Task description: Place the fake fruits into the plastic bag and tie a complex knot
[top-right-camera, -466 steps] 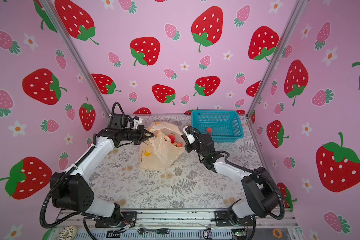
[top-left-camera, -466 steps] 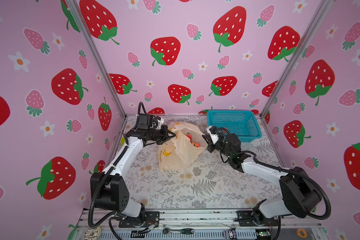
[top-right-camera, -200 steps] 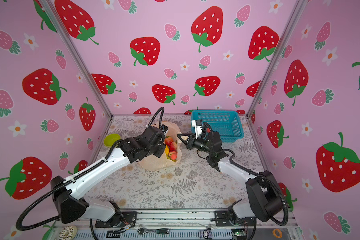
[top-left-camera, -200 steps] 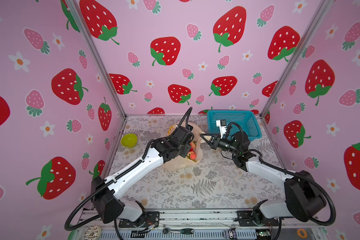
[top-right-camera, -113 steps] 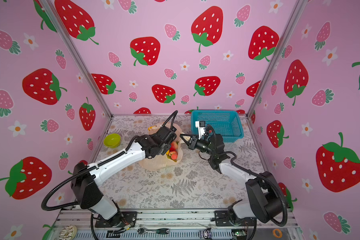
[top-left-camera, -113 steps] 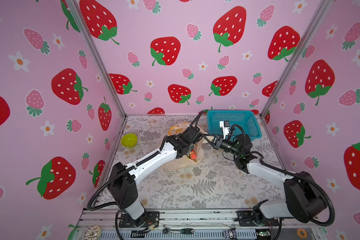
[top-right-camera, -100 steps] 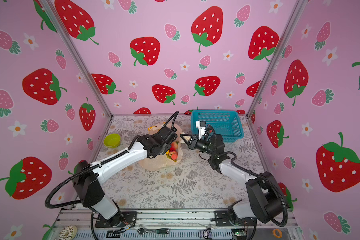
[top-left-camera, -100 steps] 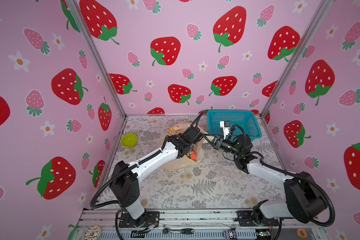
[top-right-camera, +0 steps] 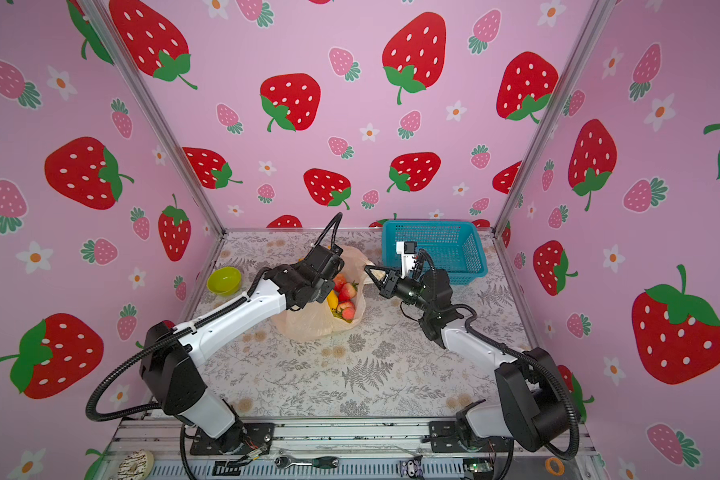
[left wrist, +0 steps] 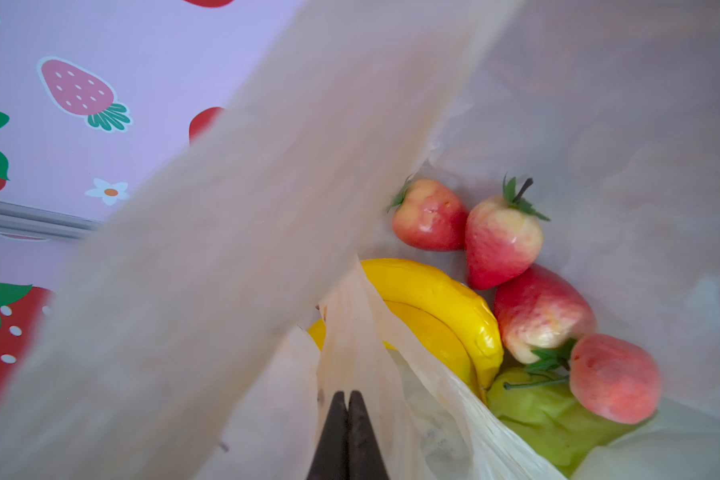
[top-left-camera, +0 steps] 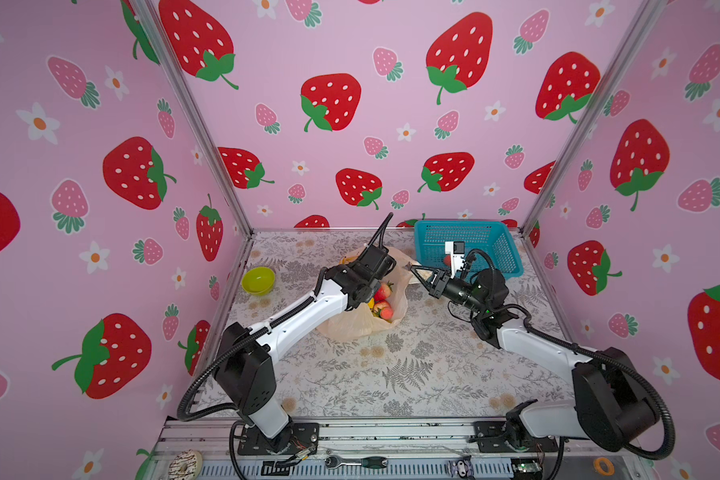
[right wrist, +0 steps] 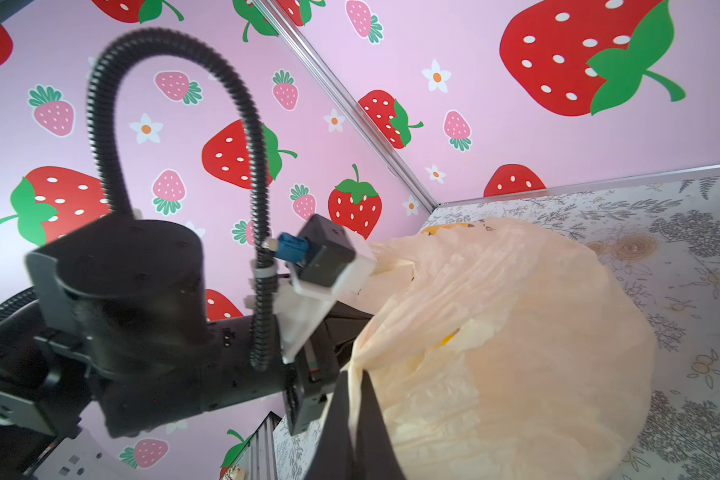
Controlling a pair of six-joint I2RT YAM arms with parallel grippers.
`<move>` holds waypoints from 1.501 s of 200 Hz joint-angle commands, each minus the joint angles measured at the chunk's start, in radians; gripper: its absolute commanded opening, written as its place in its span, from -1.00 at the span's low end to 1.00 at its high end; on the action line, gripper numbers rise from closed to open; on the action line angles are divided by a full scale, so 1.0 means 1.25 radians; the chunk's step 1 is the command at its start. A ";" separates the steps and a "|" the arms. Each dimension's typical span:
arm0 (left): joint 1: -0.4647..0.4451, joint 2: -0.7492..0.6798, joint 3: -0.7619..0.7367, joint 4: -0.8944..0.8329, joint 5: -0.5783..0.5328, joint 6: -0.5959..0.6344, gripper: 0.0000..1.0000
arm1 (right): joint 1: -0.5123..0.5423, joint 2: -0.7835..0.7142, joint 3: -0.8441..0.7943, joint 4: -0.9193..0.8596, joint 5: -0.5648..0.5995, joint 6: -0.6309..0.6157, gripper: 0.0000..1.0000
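- Bag (top-left-camera: pixel 350 326) (top-right-camera: pixel 304 326) lies slumped on the counter (top-left-camera: pixel 391 374), mouth open and turned toward the right arm.
- Fruits sit inside the bag, low against its far wall: bananas (left wrist: pixel 441 307), three strawberries (left wrist: pixel 501 241) and a peach packed beside them, green fruit (left wrist: pixel 533 411) under the lot. In both top views they show through the mouth.
- Right tool (top-left-camera: pixel 417 271) (right wrist: pixel 356 380) is clenched on the bag's mouth edge. Film bunches into the slit between its fingers and is held up off the counter. From that pinch the film spreads out in taut folds over the bag's body.
- Left tool (left wrist: pixel 347 397) is inside the bag's mouth, hidden under its own wrist in the top views. Its jaws are pressed together, tips against a narrow fold of film. I cannot tell whether the film is nipped between them.
- A broad band of the bag's film runs slantwise close over the left wrist camera and blocks much of its view.
- Room around the bag: the basket (top-left-camera: pixel 458 225) stands near it on the right arm's side, and the right tool fills most of that gap.
- The bowl (top-left-camera: pixel 258 280) sits well apart from the bag on the opposite side.
- From the bag toward the arm bases the counter lies wide and bare. The left forearm crosses over the bag's near edge.
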 commanded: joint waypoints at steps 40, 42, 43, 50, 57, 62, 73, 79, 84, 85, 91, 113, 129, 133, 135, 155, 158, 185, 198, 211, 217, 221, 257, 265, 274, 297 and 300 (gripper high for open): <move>0.012 -0.085 -0.016 0.015 0.157 -0.041 -1.00 | -0.003 -0.050 0.019 -0.028 0.065 -0.044 -1.00; 0.011 -0.084 -0.018 0.016 0.158 -0.040 -0.98 | -0.003 -0.051 0.019 -0.029 0.066 -0.043 -1.00; 0.010 -0.084 -0.018 0.016 0.159 -0.039 -0.96 | -0.003 -0.052 0.019 -0.029 0.067 -0.043 -1.00; 0.005 -0.079 -0.020 0.016 0.154 -0.035 -0.73 | -0.004 -0.053 0.019 -0.027 0.068 -0.043 -1.00; 0.002 -0.070 -0.020 0.014 0.138 -0.032 -0.45 | -0.005 -0.051 0.019 -0.025 0.069 -0.042 -1.00; 0.000 -0.059 -0.018 0.011 0.124 -0.031 -0.27 | -0.006 -0.051 0.019 -0.022 0.069 -0.039 -1.00; -0.002 -0.036 -0.005 -0.005 0.097 -0.027 -0.05 | -0.010 -0.049 0.019 -0.017 0.069 -0.034 -1.00; -0.003 -0.021 0.005 -0.015 0.088 -0.028 0.01 | -0.010 -0.047 0.016 -0.008 0.071 -0.026 -1.00; -0.004 -0.011 0.013 -0.024 0.081 -0.026 0.04 | -0.010 -0.045 0.012 0.002 0.072 -0.021 -1.00; -0.005 -0.009 0.015 -0.025 0.080 -0.026 0.05 | -0.010 -0.044 0.012 0.005 0.073 -0.018 -1.00; -0.009 0.005 0.024 -0.033 0.073 -0.023 0.10 | -0.010 -0.040 0.007 0.023 0.077 -0.006 -1.00; -0.020 0.049 0.040 -0.037 0.019 -0.007 0.18 | -0.010 -0.018 -0.001 0.080 0.075 0.035 -1.00; -0.021 0.087 0.059 -0.056 -0.051 0.000 0.19 | -0.010 -0.004 0.002 0.095 0.067 0.042 -1.00; -0.019 0.095 0.062 -0.059 -0.070 0.001 0.19 | -0.010 0.000 0.001 0.098 0.066 0.043 -1.00; -0.020 0.099 0.063 -0.061 -0.077 0.002 0.19 | -0.010 0.001 0.000 0.098 0.066 0.044 -1.00; -0.019 0.119 0.061 -0.059 -0.144 0.009 0.19 | -0.011 0.011 -0.003 0.104 0.064 0.041 -1.00; -0.019 0.120 0.058 -0.057 -0.148 0.010 0.19 | -0.011 0.013 -0.003 0.106 0.063 0.041 -1.00; -0.017 0.128 0.041 -0.036 -0.167 0.026 0.11 | -0.011 0.027 -0.008 0.120 0.052 0.048 -1.00; -0.012 0.138 0.039 -0.037 -0.176 0.034 0.05 | -0.012 0.030 -0.012 0.128 0.050 0.051 -1.00; -0.007 0.150 0.038 -0.038 -0.178 0.038 -0.02 | -0.013 0.031 -0.015 0.135 0.050 0.054 -1.00; -0.004 0.156 0.038 -0.040 -0.185 0.039 -0.06 | -0.013 0.031 -0.015 0.139 0.050 0.055 -1.00; -0.003 0.158 0.037 -0.040 -0.189 0.040 -0.09 | -0.013 0.030 -0.018 0.141 0.050 0.056 -1.00; 0.001 0.167 0.033 -0.051 -0.213 0.040 -0.52 | -0.013 0.024 -0.025 0.148 0.065 0.047 -1.00; 0.001 0.163 0.031 -0.051 -0.208 0.038 -0.63 | -0.013 0.025 -0.024 0.150 0.068 0.047 -1.00; 0.001 0.158 0.032 -0.054 -0.203 0.034 -0.74 | -0.013 0.029 -0.021 0.152 0.068 0.050 -1.00; 0.001 0.132 0.037 -0.062 -0.172 0.020 -1.00 | -0.012 0.023 -0.022 0.154 0.073 0.054 -1.00; 0.001 0.126 0.037 -0.061 -0.166 0.016 -1.00 | -0.011 0.021 -0.022 0.154 0.075 0.053 -1.00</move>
